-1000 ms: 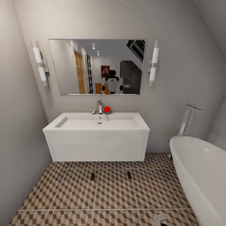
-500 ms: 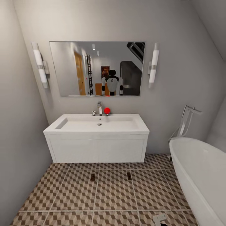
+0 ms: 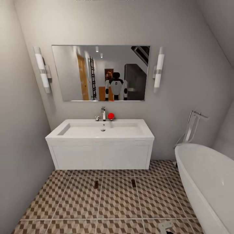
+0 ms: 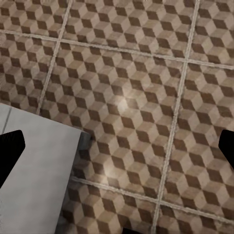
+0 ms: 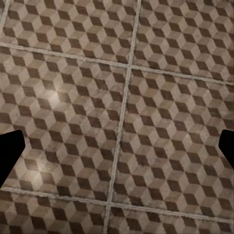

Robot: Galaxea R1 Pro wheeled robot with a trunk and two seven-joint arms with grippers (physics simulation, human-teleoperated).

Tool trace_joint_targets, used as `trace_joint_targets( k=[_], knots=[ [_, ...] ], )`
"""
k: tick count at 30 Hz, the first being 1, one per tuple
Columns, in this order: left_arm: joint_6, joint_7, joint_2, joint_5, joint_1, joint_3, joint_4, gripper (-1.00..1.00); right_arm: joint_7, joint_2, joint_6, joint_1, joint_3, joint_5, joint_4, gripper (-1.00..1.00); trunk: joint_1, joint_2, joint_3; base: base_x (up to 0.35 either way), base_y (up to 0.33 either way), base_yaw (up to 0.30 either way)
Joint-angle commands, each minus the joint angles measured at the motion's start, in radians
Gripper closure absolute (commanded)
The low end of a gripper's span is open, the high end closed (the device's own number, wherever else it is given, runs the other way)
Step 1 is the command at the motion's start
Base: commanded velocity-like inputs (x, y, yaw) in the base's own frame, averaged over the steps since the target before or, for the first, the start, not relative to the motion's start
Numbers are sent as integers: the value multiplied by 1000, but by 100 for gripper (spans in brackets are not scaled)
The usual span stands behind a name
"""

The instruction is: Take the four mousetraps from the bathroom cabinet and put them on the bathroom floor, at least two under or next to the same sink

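Two mousetraps (image 3: 96,184) (image 3: 133,183) lie flat on the bathroom floor (image 3: 117,201), side by side and apart, just in front of the white wall-hung sink (image 3: 100,130). The cabinet is in view. My left gripper (image 4: 117,151) hangs open over bare cube-pattern tiles, its dark fingertips (image 4: 10,148) at the picture's two sides and nothing between them. My right gripper (image 5: 117,151) is also open over the tiles, with nothing held. A pale grey part of my right arm (image 3: 165,226) peeks in at the head view's lower edge.
A white bathtub (image 3: 208,182) with a chrome standing tap (image 3: 192,126) fills the right side. The left wall (image 3: 19,146) closes in beside the vanity. A mirror (image 3: 100,73) above the sink reflects me. A red ball (image 3: 111,115) sits by the faucet. A grey-white panel (image 4: 34,175) lies under the left gripper.
The whole head view has slid down a little and the vanity looks slightly smaller, so the camera has moved. The two mousetraps keep their places on the floor.
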Motion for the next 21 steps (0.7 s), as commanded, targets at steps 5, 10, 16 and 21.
trace_joint_targets(
  k=[5,10,16,21],
  knots=[
    [-5,1,-1,6,-1,-8,3,-100,2,-1,-7,-2,-5,5,4,-100,-19,34,15,0,0,0],
    [-5,1,-1,6,-1,-8,3,-100,2,-1,-7,-2,-5,5,4,-100,-38,69,30,0,0,0],
    [-5,1,-1,6,-1,-8,3,-100,2,-1,-7,-2,-5,5,4,-100,-61,111,49,0,0,0],
    [-5,1,-1,6,-1,-8,3,-100,2,-1,-7,-2,-5,5,4,-100,-81,146,65,0,0,0]
  ],
)
